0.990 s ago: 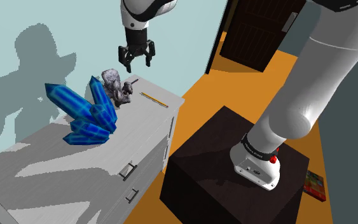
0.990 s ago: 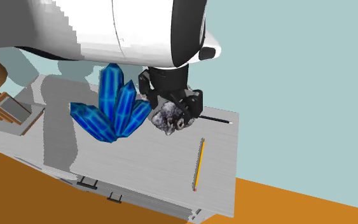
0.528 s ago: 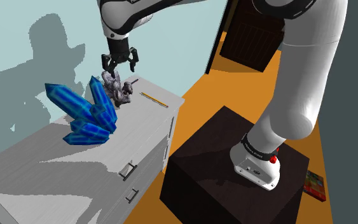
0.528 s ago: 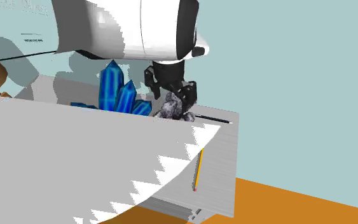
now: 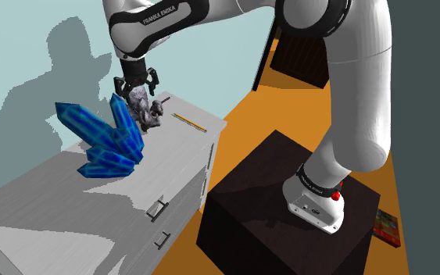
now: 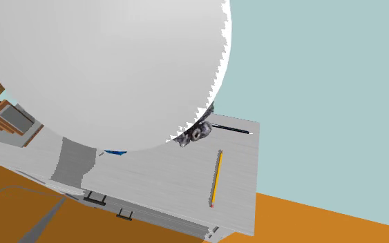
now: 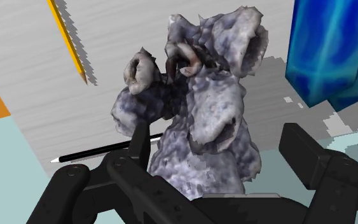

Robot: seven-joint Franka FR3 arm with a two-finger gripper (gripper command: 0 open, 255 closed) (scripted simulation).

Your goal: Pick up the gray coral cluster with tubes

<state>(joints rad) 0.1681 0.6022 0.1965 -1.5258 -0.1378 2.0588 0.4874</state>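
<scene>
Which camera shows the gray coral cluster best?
The wrist view: the coral cluster sits close up, tube mouths plain. The shoulder view shows it small beside the blue crystal; in the second exterior view the white arm hides most of it.

The white arm point(image 5: 359, 94) rises from its base point(image 5: 316, 199) at the shoulder view's lower right, climbs steeply, bends at a dark joint near the top edge and reaches across to the upper left; the forearm point(image 5: 163, 19), lettered FRANKA EMIKA, curves over into the wrist; the black hand point(image 5: 136, 83) points straight down; its fingers point(image 7: 304, 153) stand well apart, spread wide; in the second exterior view a white link point(image 6: 103, 69) looms close before the camera.
</scene>
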